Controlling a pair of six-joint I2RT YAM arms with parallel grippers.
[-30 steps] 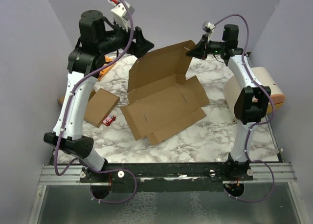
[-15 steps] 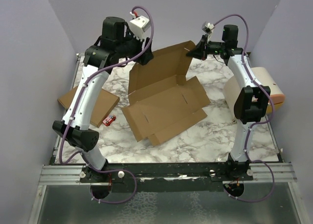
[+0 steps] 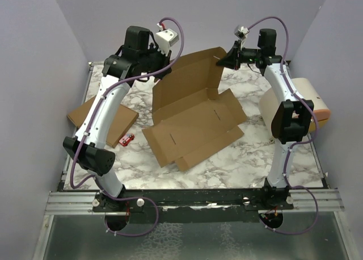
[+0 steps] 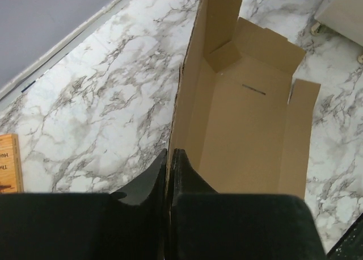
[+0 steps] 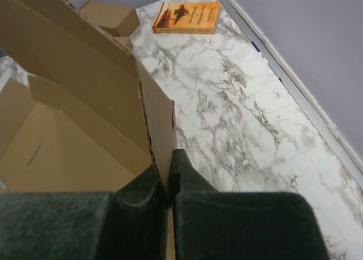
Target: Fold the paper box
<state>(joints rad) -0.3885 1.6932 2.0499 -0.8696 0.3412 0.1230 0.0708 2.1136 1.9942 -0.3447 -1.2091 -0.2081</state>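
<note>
Left wrist view shows the left hand (image 4: 170,155) pinching the upright lid of the paper box (image 4: 249,129), the right hand (image 5: 164,166) likewise; best swing both forward evenly.

A white tabletop (image 3: 249,152) veined in grey spreads beneath the left gripper (image 4: 169,153) and the right gripper (image 5: 166,160). Plain lilac walls (image 3: 193,10) rise beyond their fingertips and outboard of each. Behind them an aluminium rail (image 3: 68,200) edges the table, with a dull grey surface (image 3: 193,243) below it. The light is soft and even
</note>
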